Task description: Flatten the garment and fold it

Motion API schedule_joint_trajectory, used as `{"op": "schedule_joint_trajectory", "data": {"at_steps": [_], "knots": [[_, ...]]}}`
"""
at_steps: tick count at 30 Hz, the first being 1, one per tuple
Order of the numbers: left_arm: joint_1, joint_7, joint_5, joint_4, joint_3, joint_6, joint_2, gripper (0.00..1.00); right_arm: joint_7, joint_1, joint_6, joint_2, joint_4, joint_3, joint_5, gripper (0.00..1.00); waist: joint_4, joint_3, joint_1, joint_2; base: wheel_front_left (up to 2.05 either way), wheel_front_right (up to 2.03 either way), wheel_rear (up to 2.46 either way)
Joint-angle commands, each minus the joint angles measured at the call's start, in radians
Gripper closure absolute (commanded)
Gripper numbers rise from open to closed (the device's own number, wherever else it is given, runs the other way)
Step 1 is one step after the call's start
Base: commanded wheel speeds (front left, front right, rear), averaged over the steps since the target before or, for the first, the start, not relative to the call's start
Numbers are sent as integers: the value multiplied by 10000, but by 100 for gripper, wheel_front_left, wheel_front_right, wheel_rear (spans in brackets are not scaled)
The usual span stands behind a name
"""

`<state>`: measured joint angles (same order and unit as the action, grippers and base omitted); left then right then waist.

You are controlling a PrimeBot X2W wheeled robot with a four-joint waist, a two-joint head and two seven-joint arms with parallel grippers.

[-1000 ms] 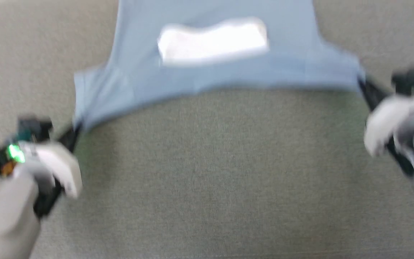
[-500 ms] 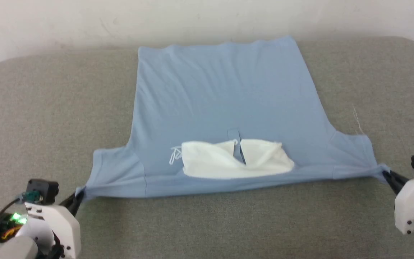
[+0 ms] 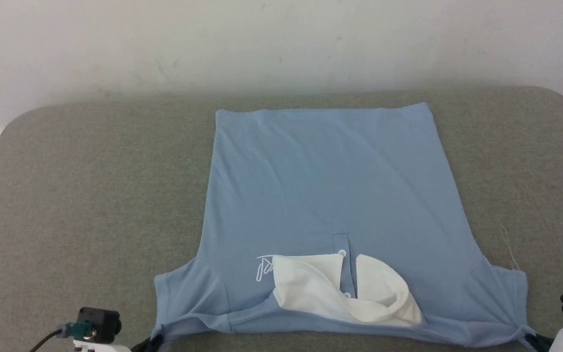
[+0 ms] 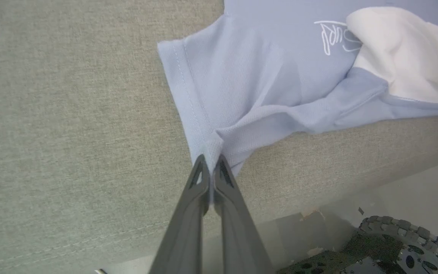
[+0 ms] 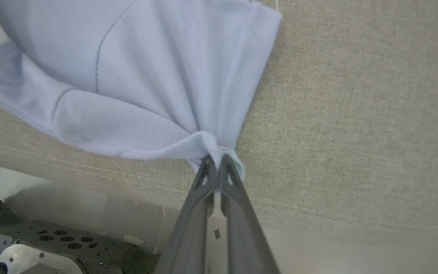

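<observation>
head camera has been tilted up since earlier. garment is spread flat on the tabletop, collar nearest. arms are held low at the near edge; in wrist views left pincer and right pincer are seen clamped on sleeve corners.

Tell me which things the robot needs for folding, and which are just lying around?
For the job: blue polo shirt; left gripper and right gripper, each pinching a sleeve corner.
Just there: grey padded surface; loose white thread; white wall.

Unreadable white script logo on garment
</observation>
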<state>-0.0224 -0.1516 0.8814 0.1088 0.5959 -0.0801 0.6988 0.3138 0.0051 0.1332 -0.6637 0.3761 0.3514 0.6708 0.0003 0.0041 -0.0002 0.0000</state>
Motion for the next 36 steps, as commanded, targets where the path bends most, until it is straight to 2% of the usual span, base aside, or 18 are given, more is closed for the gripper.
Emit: {"op": "schedule_joint_trajectory", "data": {"at_steps": [1,2,3,12,19,25,31,36], "knots": [[-109,-34,18,-262,-1,-178,41,100,136,139,-25,-88,-67,-168,62,100,104,70,2,0,0,0,0],[-157,-23,-3,-491,-18,-325,19,100,215,193,-25,-91,-158,-298,34,70,158,112,2,0,0,0,0],[-179,-5,-40,-679,-34,-459,0,100,313,195,-25,-79,-254,-437,1,0,217,164,2,0,0,0,0],[-101,80,-457,-2203,-117,-1328,-91,100,1446,-807,-25,82,-1814,-1946,70,0,1024,1159,2,0,0,0,0],[50,298,-799,-3735,-241,-1972,-319,100,2812,-2936,-25,320,-2406,-3008,-594,0,1965,2732,2,0,0,0,0],[409,481,-1252,-4488,2,-2204,-755,100,4243,-5410,-25,369,-1599,-3322,-1368,0,2856,4022,2,0,0,0,0],[801,598,-1656,-4776,347,-2217,-1159,100,5485,-7469,-25,170,-342,-3424,-2147,0,3642,4987,2,0,0,0,0],[1072,644,-1893,-4945,602,-2162,-1415,100,6069,-8749,-25,-163,644,-3568,-2989,0,4158,5551,2,0,0,0,0]]}}
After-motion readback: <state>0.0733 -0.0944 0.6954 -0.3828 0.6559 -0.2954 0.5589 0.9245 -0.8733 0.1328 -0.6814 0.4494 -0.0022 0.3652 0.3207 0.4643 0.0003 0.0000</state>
